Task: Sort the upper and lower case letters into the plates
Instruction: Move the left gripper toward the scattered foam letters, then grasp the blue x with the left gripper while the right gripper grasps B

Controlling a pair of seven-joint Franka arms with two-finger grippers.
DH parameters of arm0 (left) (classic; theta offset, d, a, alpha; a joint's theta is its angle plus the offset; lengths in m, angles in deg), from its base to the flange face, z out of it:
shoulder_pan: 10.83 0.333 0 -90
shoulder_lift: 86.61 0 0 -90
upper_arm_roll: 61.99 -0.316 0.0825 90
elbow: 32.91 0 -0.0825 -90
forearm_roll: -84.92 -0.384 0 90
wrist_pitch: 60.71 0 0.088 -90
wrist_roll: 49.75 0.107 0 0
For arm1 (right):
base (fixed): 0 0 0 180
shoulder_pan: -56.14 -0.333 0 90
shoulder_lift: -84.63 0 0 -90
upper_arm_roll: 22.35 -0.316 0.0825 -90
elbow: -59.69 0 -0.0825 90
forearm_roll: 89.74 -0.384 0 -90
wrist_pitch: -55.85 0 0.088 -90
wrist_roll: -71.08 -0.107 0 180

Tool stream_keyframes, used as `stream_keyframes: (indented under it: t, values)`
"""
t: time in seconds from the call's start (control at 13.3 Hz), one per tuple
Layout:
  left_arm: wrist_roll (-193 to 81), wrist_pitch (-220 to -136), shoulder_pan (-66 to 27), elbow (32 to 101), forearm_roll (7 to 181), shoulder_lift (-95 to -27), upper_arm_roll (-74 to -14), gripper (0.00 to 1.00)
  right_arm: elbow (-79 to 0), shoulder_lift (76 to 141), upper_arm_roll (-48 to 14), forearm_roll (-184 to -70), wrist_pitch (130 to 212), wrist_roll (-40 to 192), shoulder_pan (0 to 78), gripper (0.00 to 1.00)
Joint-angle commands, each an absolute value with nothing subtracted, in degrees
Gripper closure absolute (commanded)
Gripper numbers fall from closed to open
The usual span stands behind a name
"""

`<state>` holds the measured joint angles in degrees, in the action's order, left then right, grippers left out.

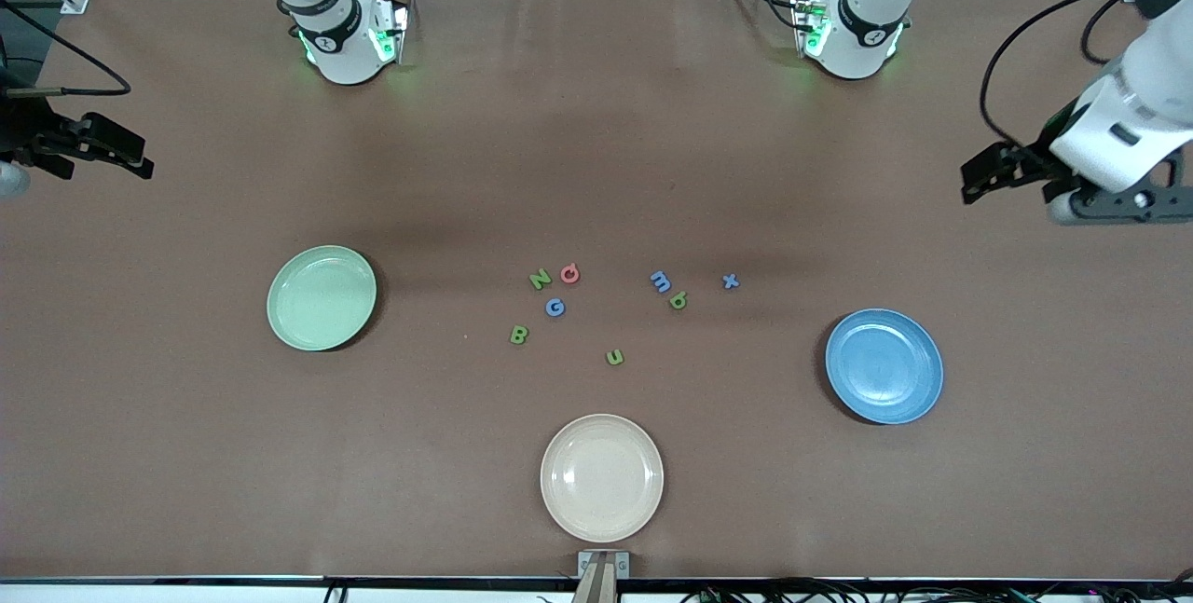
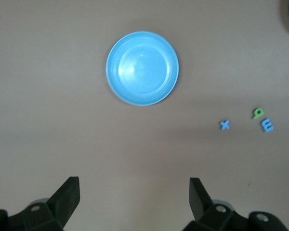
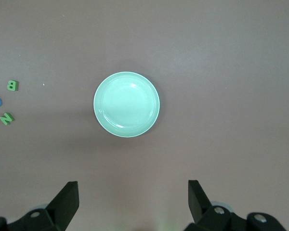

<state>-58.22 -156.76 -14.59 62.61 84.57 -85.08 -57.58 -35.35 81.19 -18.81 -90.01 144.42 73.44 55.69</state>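
The mint green plate [image 1: 322, 297] lies toward the right arm's end of the table and the blue plate [image 1: 884, 365] toward the left arm's end; both are empty. Small letters lie between them: N [image 1: 540, 280], a red letter [image 1: 569, 274], G [image 1: 555, 307], B [image 1: 518, 335], u [image 1: 614, 357], m [image 1: 660, 281], b [image 1: 678, 300], x [image 1: 731, 281]. My left gripper [image 1: 979, 179] is open and empty, up at the table's end, with the blue plate [image 2: 142, 67] in its view. My right gripper [image 1: 130, 160] is open and empty at the other end, with the green plate [image 3: 126, 104] in its view.
A cream-beige plate [image 1: 602, 477] lies empty near the table's front edge, nearer the front camera than the letters. The two arm bases [image 1: 349, 39] [image 1: 853, 30] stand along the back edge. The brown table cover is bare around the plates.
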Motion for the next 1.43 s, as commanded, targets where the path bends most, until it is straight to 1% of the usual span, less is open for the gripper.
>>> stream_keyframes:
  t: [0.0, 0.15, 0.38, 0.45, 0.6, 0.75, 0.83, 0.9, 1.13, 1.35]
  values:
    - [-67.5, -161.4, -19.0, 61.2, 84.2, -79.0, -55.7, 0.0, -35.6, 80.4, -19.4, -90.0, 144.5, 73.5, 56.1, 0.0]
    - [-75.7, -165.9, -22.2, 62.6, 84.0, -75.1, -55.2, 0.0, -34.4, 80.8, -19.5, -90.1, 144.7, 73.7, 56.1, 0.0]
    - [-85.5, -174.3, -27.7, 67.4, 84.0, -71.2, -55.3, 0.0, -33.4, 83.0, -19.4, -89.7, 145.5, 73.6, 56.3, 0.0]
    - [-87.3, -177.7, -28.8, 69.6, 83.8, -69.9, -55.3, 0.0, -33.4, 84.8, -19.4, -90.1, 146.5, 73.6, 56.4, 0.0]
    - [-88.0, -186.3, -30.1, 75.6, 83.7, -69.2, -55.3, 0.0, -33.6, 87.8, -19.3, -90.1, 151.7, 73.7, 57.1, 0.0]
    - [-88.1, -193.5, -30.8, 80.4, 83.7, -68.5, -55.3, 0.0, -33.4, 91.9, -19.3, -90.1, 154.9, 74.4, 58.2, 0.0]
    - [-88.6, -196.3, -31.3, 81.9, 83.7, -68.0, -55.3, 0.0, -33.2, 95.8, -19.3, -89.9, 156.6, 74.5, 57.9, 0.0]
    - [-90.9, -199.3, -32.3, 83.4, 83.7, -67.2, -55.3, 0.03, -33.5, 97.4, -19.5, -90.3, 157.2, 74.2, 57.9, 0.0]
    - [-94.6, -204.2, -34.8, 84.4, 83.5, -63.9, -55.5, 0.12, -33.7, 98.0, -19.6, -91.1, 157.6, 68.3, 53.3, 0.0]
    - [-98.1, -207.0, -35.8, 84.7, 81.5, -61.1, -55.5, 0.14, -34.0, 100.6, -19.6, -94.9, 161.2, 60.5, 49.0, 0.0]
